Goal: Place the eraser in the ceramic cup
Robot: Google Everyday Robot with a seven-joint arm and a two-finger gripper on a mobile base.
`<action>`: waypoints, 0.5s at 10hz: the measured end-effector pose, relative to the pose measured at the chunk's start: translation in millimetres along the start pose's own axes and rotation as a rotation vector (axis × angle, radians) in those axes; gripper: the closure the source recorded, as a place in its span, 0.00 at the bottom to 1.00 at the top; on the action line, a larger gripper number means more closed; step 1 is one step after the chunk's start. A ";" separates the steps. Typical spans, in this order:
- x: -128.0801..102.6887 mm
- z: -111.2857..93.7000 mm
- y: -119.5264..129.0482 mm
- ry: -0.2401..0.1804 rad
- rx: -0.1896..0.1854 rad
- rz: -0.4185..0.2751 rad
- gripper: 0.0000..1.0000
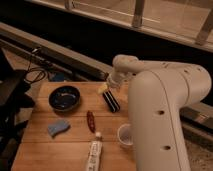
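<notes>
The eraser [111,100], a flat black bar with thin pale stripes, lies on the wooden table [45,150] right of centre. My gripper [104,89] hangs at the end of the white arm [160,115], just above and left of the eraser's far end. The ceramic cup [125,134], small, whitish and round, stands upright near the table's right edge, in front of the eraser and close to the arm's bulk.
A wide dark blue bowl [64,97] stands at the left back. A blue wavy sponge [58,128] lies at the left front. A reddish-brown oblong piece [90,120] lies mid-table. A white tube [94,151] lies at the front edge. Black equipment and cables [20,85] sit left.
</notes>
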 end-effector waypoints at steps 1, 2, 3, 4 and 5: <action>0.8 1.0 -5.7 -0.028 0.025 0.009 0.20; -0.4 2.2 -12.4 -0.051 0.031 0.020 0.20; -1.0 5.7 -16.1 -0.056 0.022 0.016 0.20; -3.3 11.9 -19.5 -0.052 0.013 0.005 0.20; -4.1 18.1 -21.2 -0.041 0.007 -0.002 0.20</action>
